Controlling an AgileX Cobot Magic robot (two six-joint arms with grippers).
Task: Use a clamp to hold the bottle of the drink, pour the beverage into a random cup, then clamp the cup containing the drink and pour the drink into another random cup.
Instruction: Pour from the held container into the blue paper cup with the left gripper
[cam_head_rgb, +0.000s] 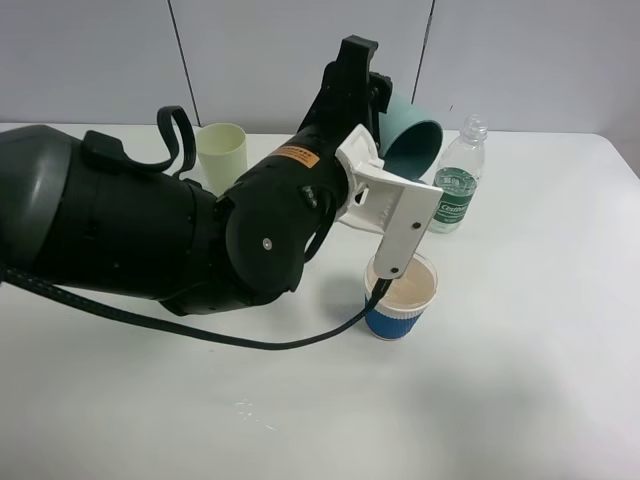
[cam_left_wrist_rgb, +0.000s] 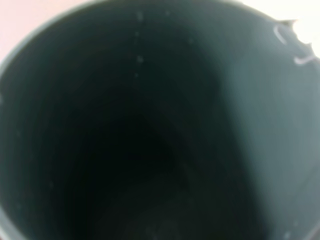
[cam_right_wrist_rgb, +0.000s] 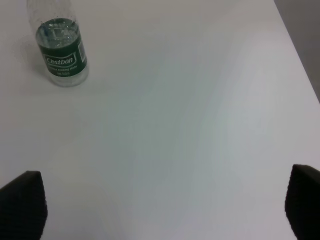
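The left hand (cam_head_rgb: 385, 105) grips the teal cup (cam_head_rgb: 412, 145), tipped on its side high above the blue cup (cam_head_rgb: 400, 296) on the counter (cam_head_rgb: 520, 350). The bottle (cam_head_rgb: 458, 180) stands just behind. The right hand (cam_right_wrist_rgb: 160, 210) is wide apart, holding nothing.

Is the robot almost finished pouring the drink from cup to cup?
Nearly, it seems. The bottle stands upright on the table, apart from the cups, so the first pour looks done. In hand: the left arm holds the teal tumbler tipped on its side above the blue-sleeved cup. Whether drink is flowing, I cannot tell. Left: finishing this pour.
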